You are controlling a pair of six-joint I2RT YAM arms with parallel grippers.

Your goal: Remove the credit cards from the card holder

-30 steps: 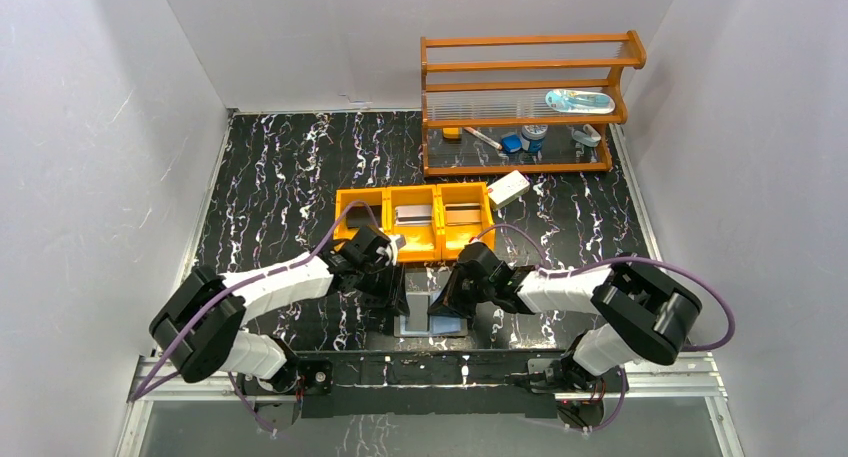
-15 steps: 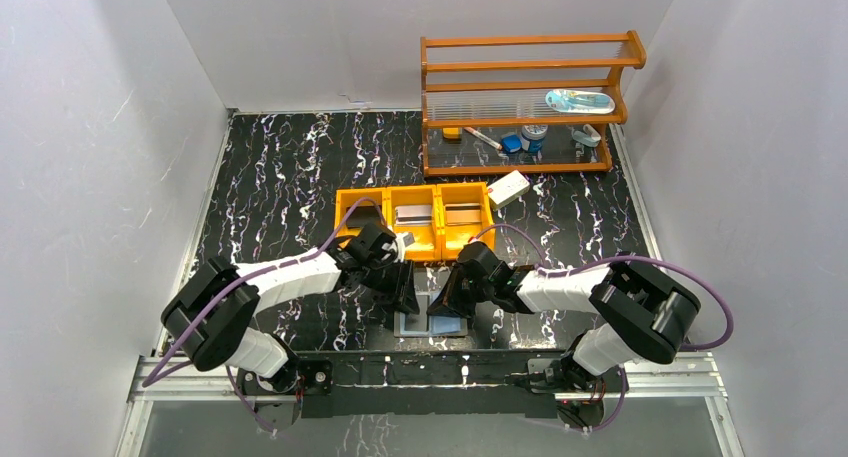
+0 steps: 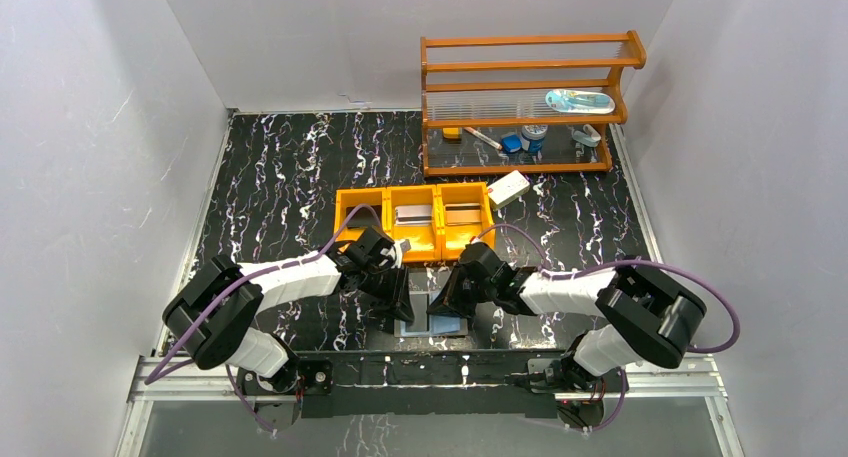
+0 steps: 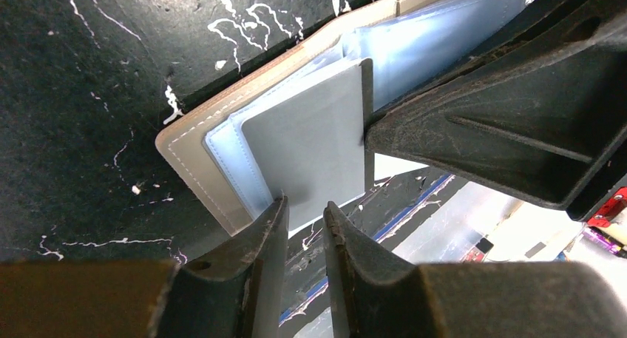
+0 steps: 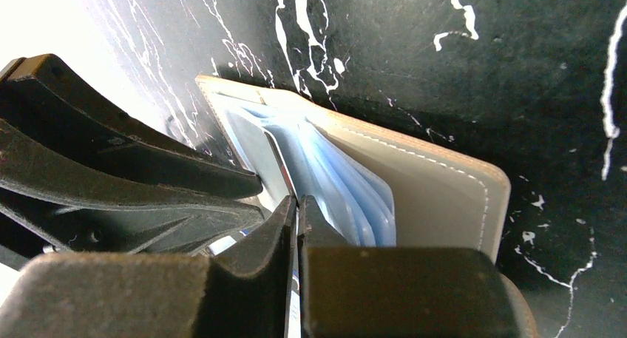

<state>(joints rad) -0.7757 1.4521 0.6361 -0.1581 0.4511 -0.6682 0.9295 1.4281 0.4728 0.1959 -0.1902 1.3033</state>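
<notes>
Left wrist: my left gripper (image 4: 305, 218) is hanging over one edge of the thin grey folding card holder (image 4: 194, 177), which is lying open on the black white-veined tabletop (image 4: 81, 94). Its jaws are standing slightly apart, with a narrow gap. The lower edge of a flat plain grey leaf (image 4: 310, 138) is showing right at the tips. I can't tell if the tips are touching it, or if it's a card or an insert. Pale blue clear sleeves (image 4: 414, 49) are fanning out behind it.

Right wrist: my right gripper (image 5: 296, 205) is pressing its jaws together on a thin pale leaf of the card holder's inner stack. Only a sliver is showing between the fingers. From the left wrist, its tip is meeting the grey leaf's right edge.

Top external: the card holder is sitting between both grippers, close to the arm bases, on the near side of the long orange three-compartment plastic tray (image 3: 415, 188). Cards are lying in the tray, one per compartment:
- thin dark card (image 3: 362, 217) in the left compartment
- silvery grey card (image 3: 415, 215) in the middle compartment
- brownish card (image 3: 462, 215) in the right compartment

A thicker white rectangular box (image 3: 508, 189) is lying just beside the tray's far right corner. An orange wooden slatted rack (image 3: 520, 65) is standing at the far right, holding small items too small to identify.
</notes>
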